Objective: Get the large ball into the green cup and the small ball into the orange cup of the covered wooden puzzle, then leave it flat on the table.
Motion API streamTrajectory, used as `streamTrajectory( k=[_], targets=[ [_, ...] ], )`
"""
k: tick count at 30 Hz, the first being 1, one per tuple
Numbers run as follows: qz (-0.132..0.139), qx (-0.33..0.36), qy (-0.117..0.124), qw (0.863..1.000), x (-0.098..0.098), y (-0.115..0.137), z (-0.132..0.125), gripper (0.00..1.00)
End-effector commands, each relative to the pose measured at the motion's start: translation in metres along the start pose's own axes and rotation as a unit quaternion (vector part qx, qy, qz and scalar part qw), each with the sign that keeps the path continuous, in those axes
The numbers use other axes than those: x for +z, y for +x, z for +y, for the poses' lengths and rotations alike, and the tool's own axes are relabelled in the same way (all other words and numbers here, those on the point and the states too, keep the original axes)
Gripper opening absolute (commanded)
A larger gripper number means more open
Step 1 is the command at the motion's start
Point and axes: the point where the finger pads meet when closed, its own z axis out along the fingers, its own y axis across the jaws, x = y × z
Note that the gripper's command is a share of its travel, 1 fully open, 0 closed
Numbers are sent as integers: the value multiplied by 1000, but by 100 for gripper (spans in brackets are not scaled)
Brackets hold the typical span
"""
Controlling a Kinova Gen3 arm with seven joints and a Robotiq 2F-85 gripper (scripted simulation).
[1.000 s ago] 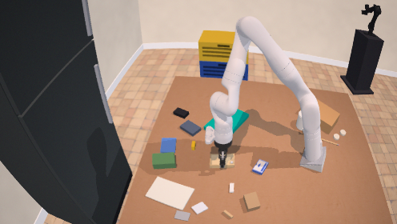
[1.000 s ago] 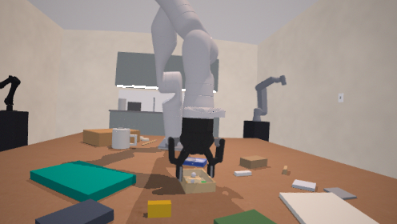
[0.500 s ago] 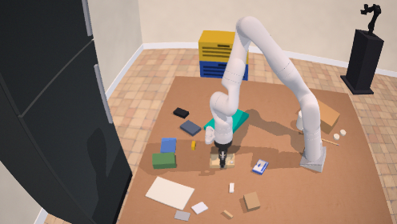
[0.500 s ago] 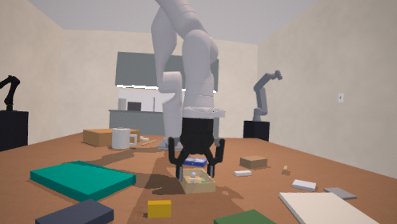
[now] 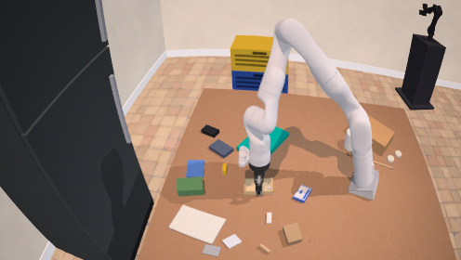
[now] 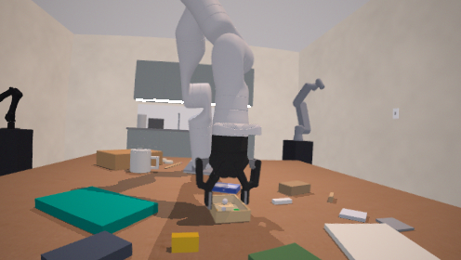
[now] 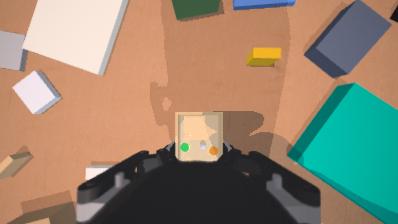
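Fingers of your gripper (image 6: 227, 199) stand fairly wide apart, and they are clamped on the wooden puzzle (image 6: 230, 210), one finger on each of its two opposite sides. From the exterior view you can see the black gripper pointing straight down, with its fingertips (image 6: 209, 201) reaching below the box's top edge. The puzzle rests on the brown surface (image 6: 297, 218), and it looks level.

Look at the wrist view and you see the puzzle (image 7: 199, 136) from directly above, its near end tucked between the fingers. Under its cover, the green cup (image 7: 184, 147) sits at the left of that near end and the orange cup (image 7: 213, 150) at the right. A pale ball (image 7: 202, 145) lies between the two cups, in neither of them. You cannot tell from these pictures which ball that is, and the second ball is not clear to you.

From the top view, the gripper (image 5: 258, 188) hangs over the puzzle (image 5: 251, 187) near the middle of the surface, with the white arm (image 5: 325, 74) arching back to its base (image 5: 372, 191). Around the puzzle you have a small yellow block (image 5: 224, 168) near on the left, a green box (image 5: 190, 186) farther left, a teal slab (image 5: 278, 137) behind, and a blue and white box (image 5: 302, 193) to the right. None of these touches the puzzle.
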Motion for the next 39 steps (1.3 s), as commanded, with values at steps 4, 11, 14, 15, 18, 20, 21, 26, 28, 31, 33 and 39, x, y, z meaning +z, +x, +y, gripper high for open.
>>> streamTrajectory(
  k=[4,11,14,15,18,20,21,26,28,31,33,39],
  targets=[
    [3,1,0,1000,-8,2,1,72],
    [3,1,0,1000,-17,2,1,72],
    [3,1,0,1000,-23,2,1,72],
    [3,1,0,1000,-25,2,1,72],
    [3,1,0,1000,-31,2,1,72],
    [3,1,0,1000,-36,2,1,72],
    [3,1,0,1000,-38,2,1,72],
    [3,1,0,1000,-47,1,1,72],
    [3,1,0,1000,-48,1,1,72],
    [3,1,0,1000,-54,1,1,72],
    [3,1,0,1000,-57,1,1,72],
    [3,1,0,1000,-64,1,1,72]
  ],
)
